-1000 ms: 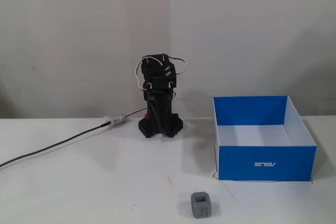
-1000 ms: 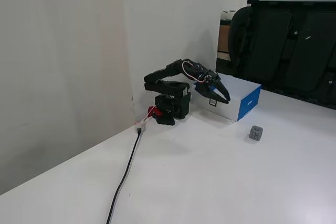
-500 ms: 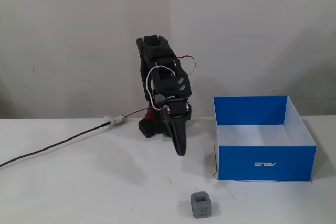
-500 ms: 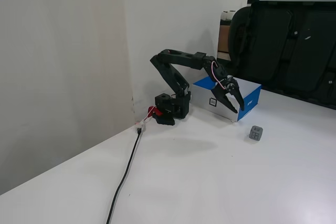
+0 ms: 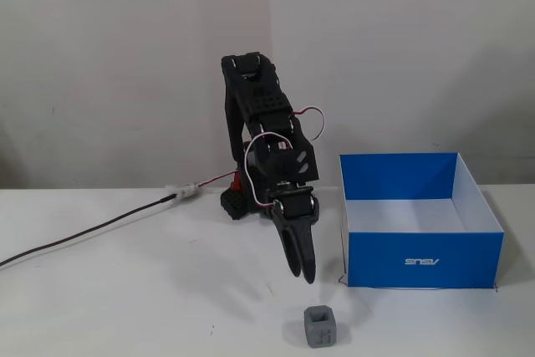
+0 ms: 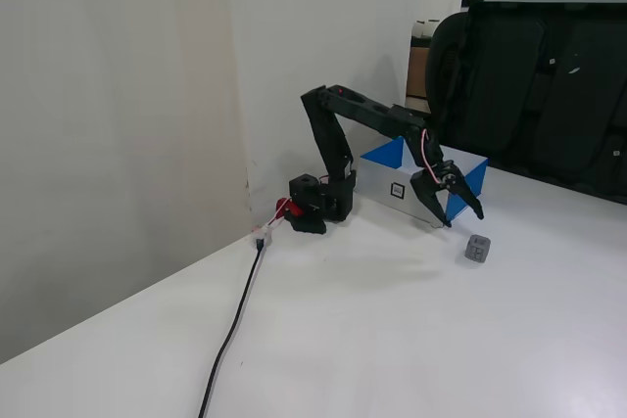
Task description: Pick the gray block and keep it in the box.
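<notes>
The gray block (image 5: 320,326) stands on the white table near the front edge; it also shows in the other fixed view (image 6: 477,248). My gripper (image 5: 301,272) points down, hanging a little above the table, just behind and slightly left of the block. In the other fixed view the gripper (image 6: 464,221) has its jaws apart and empty. The blue box (image 5: 426,261) with a white interior stands open to the right of the gripper, and it shows behind the arm in the other fixed view (image 6: 389,156).
The arm's base (image 5: 236,202) stands at the back by the wall. A black cable (image 5: 84,236) runs left from it across the table. A black chair (image 6: 529,85) stands beyond the table's far side.
</notes>
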Available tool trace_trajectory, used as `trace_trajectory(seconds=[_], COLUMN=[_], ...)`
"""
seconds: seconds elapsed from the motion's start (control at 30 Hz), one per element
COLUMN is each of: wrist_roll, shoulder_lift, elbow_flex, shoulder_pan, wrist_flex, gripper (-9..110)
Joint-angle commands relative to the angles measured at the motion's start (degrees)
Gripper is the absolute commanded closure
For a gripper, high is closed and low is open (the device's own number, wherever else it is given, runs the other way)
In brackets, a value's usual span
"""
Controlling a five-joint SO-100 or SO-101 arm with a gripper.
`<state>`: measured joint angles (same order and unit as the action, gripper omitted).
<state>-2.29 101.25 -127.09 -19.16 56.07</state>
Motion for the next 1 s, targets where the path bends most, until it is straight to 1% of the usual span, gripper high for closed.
trace_trajectory(seconds=[0.0,0.13,0.27,0.4,0.5,0.6,0.63,0.73,0.8,0.97], wrist_roll=[0.3,0.4,0.7,1.4,1.5,1.5,1.5,1.5,1.5,1.5], shoulder_lift=[-1.4,-9.8,-22.7,-25.1,-27.9,-28.6,-28.7,-28.8,-29.1,-26.8], elbow_flex=[6.5,12.9,22.8,24.4,27.8,28.2,28.2,28.2,28.2,29.1], shoulder_pan=[0.7,0.4,-0.4,-1.5,-1.8,-1.9,-1.9,-1.8,-1.8,-0.5], wrist_flex=[-0.4,0.9,3.3,3.6,6.0,6.4,6.6,6.9,7.1,9.1], gripper=[77,69,68,68,68,75,80,90,101,101])
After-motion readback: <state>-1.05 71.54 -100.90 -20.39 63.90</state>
